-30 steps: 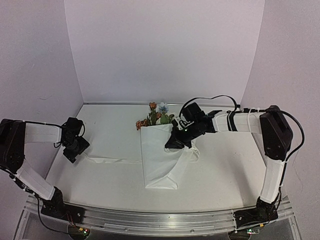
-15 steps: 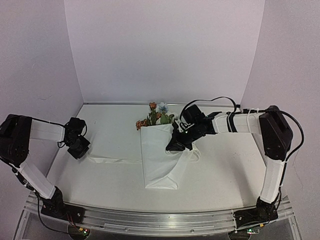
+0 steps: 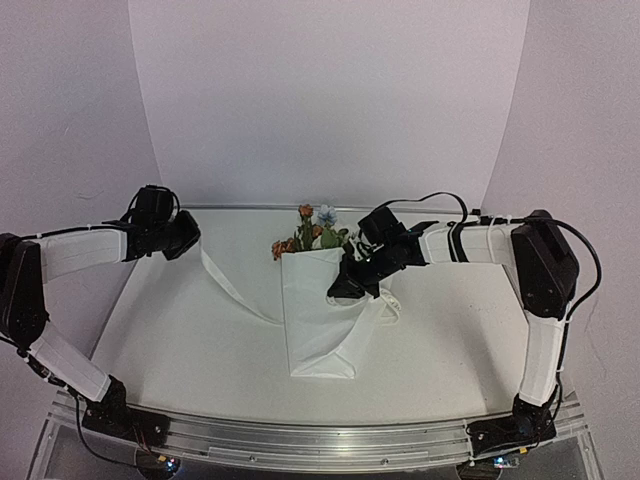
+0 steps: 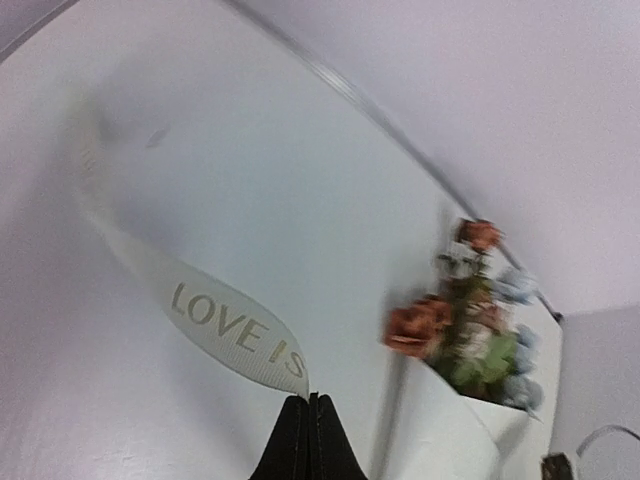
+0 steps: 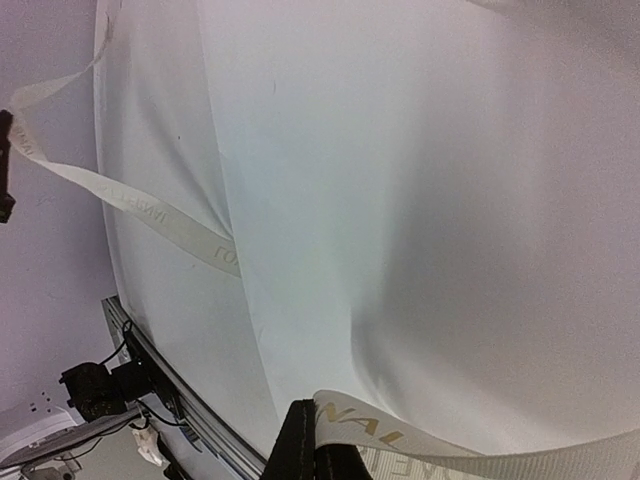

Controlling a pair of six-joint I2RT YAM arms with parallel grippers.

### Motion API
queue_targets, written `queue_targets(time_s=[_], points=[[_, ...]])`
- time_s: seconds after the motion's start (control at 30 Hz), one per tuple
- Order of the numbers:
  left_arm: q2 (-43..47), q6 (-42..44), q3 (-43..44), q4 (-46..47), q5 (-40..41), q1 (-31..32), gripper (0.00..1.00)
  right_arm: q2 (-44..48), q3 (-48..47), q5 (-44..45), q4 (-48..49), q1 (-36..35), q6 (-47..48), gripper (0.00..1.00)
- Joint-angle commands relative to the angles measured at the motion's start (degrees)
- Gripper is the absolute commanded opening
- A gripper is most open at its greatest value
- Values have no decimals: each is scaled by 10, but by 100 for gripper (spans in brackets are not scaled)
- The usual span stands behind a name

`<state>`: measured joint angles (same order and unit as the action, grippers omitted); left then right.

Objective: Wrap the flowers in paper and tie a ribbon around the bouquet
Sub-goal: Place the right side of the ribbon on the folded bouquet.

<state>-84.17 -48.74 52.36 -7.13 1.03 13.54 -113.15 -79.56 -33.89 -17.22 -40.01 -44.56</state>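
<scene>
Two pincers are clamped shut on the ribbon (image 3: 232, 292), a narrow woven cream band with gold lettering: the left pincer (image 3: 188, 240) holds one end raised by the left wall, the right pincer (image 3: 338, 291) pinches the other over the bouquet (image 3: 318, 335). That smooth white paper cone lies mid-surface (image 3: 170, 350), lengthwise near to far, flowers (image 3: 308, 236) toward the back wall, with open room on either side.

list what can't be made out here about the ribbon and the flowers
- Middle of the ribbon: top external, it disappears at the edge of the paper.
- Stems of the flowers: every view, wrapped inside the paper.
- Ribbon print after "LOVE IS": left wrist, covered by the left end effector.
- Bloom detail: left wrist, blurred.
</scene>
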Motion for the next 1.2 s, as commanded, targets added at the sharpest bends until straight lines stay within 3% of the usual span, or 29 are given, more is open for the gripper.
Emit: queue_targets(time_s=[0.0,0.13,0.2,0.4,0.53,0.9,1.1,1.17], points=[[17,150,59,129,-98,115,0,-40,-53,12,15,-5,-44,0],[-13,232,67,197,-199,203,0,-69,-84,12,15,-5,-69,1],[-33,267,71,217,-241,229,0,-68,-85,18,15,-4,-74,8],[-74,317,82,216,-317,265,0,-36,-71,43,14,-4,-73,45],[-89,325,87,218,-344,266,0,3,-51,76,3,-4,-61,56],[-140,345,170,166,-449,266,0,129,30,162,-30,-4,0,68],[-157,350,208,139,-506,266,0,210,138,174,89,-11,126,76],[-156,352,214,134,-513,266,0,204,142,157,121,-14,159,71]])
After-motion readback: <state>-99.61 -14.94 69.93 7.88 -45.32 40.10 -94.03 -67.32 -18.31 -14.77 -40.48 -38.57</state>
